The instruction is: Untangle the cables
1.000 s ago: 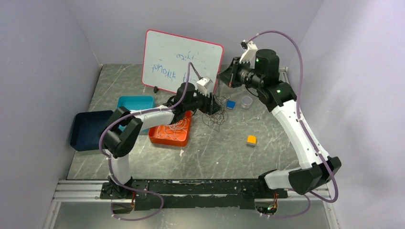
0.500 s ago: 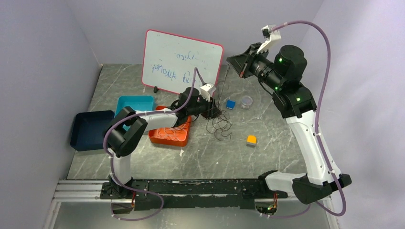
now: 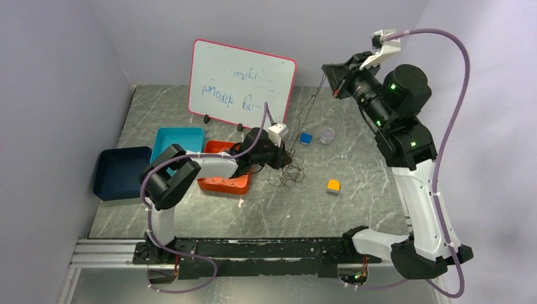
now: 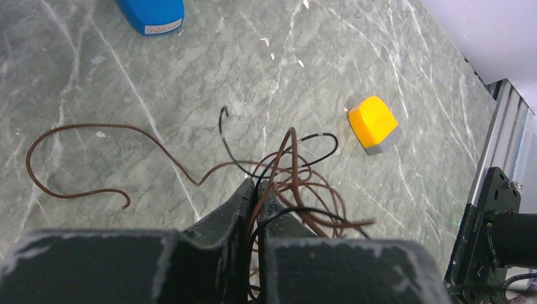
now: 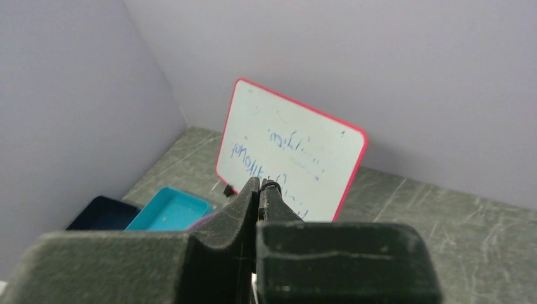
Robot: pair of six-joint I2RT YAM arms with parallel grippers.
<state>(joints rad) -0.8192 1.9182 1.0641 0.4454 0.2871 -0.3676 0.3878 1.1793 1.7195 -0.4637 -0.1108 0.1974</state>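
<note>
Near the table's [image 3: 354, 209] middle, left gripper [image 4: 256, 190] pinched the brown-and-black cables [image 4: 297, 183].
Right gripper [image 3: 334, 81], clamped high above, held 2 strands, slanting toward the far-right corner.

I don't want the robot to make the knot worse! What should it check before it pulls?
1. Is the left gripper shut on the cables? Ok, brown and black wires are pinched between its fingers.
2. Is the right gripper shut? Ok, it is held high and grips two thin strands that run down to the pile.
3. Are those strands free of knots? Cannot tell, they are too thin to follow.
4. Is the yellow block apart from the cables? Ok.
5. Is the blue block apart from the cables? Ok.
</note>
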